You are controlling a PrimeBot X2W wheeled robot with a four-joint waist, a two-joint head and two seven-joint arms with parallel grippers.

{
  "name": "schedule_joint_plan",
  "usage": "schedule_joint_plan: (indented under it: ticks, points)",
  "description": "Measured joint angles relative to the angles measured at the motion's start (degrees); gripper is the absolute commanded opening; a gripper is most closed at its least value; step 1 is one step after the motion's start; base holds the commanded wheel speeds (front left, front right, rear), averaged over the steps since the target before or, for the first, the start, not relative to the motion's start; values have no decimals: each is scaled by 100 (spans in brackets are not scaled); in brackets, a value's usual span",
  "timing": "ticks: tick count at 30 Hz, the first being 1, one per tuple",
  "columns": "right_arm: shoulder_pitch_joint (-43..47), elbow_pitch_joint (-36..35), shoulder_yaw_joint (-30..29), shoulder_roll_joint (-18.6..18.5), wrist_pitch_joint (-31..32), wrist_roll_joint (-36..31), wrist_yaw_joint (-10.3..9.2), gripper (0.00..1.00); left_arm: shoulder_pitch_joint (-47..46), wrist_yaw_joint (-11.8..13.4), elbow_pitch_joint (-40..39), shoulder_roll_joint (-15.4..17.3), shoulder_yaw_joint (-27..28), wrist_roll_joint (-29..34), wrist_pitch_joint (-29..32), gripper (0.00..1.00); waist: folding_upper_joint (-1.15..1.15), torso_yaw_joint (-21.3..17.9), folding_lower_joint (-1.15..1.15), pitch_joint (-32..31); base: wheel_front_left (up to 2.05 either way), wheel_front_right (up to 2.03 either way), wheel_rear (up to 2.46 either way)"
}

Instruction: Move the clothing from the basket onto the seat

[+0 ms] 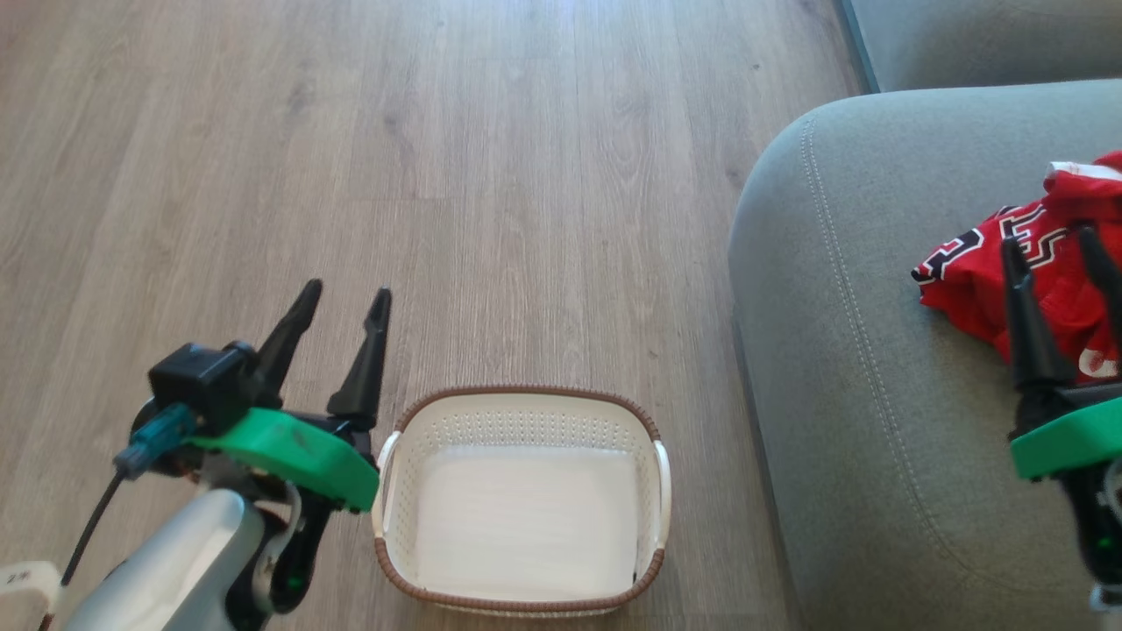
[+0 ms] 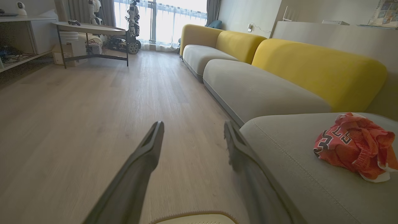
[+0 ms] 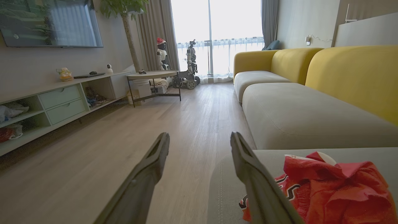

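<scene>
crumpled red white-trimmed clothing sits on the big grey-green fabric sofa seat
head view: small white perforated plastic basket with a brown rim stands on the wood floor beside the seat. left gripper hangs wide open next to it, right gripper is spread open over the clothing. left wrist view: clothing lies well off to the side on the seat. right wrist view: fingers apart, clothing just beside one.

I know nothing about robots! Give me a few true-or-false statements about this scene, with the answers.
1. The basket is empty. True.
2. The basket stands on the wooden floor beside the seat. True.
3. The red clothing lies on the wooden floor. False: it lies bunched on the seat.
4. The left end effector grips a jersey. False: it is open and holds nothing.
5. The right end effector is open. True.
</scene>
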Motion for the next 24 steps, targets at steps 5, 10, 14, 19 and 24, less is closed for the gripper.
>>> schedule_joint_plan:
  ticks: [5, 10, 14, 19, 24]
  points:
    - [240, 12, 197, 205, -293, -113, 0, 100, 375, 101, -97, -31, 441, 149, -7, 100, 0, 32, 0, -65, 0, 0, 0]
    - [502, 198, 389, 315, -588, -137, 0, 100, 834, 176, -148, -125, 816, 392, -7, 100, 0, 18, 0, -137, 0, 0, 0]
    - [587, 392, 564, 405, -824, -180, 0, 100, 1331, 199, -189, -196, 1185, 581, -7, 100, 0, -26, 0, -185, 0, 0, 0]
    - [585, 587, 681, 404, -1014, -181, 0, 100, 1590, 114, -265, -381, 1496, 853, -7, 100, 0, -61, 0, -201, 0, 0, 0]
    - [585, 691, 867, 404, -1158, -181, 0, 100, 1689, -4, -224, -464, 1608, 1269, -7, 100, 0, -62, 0, -190, 0, 0, 0]
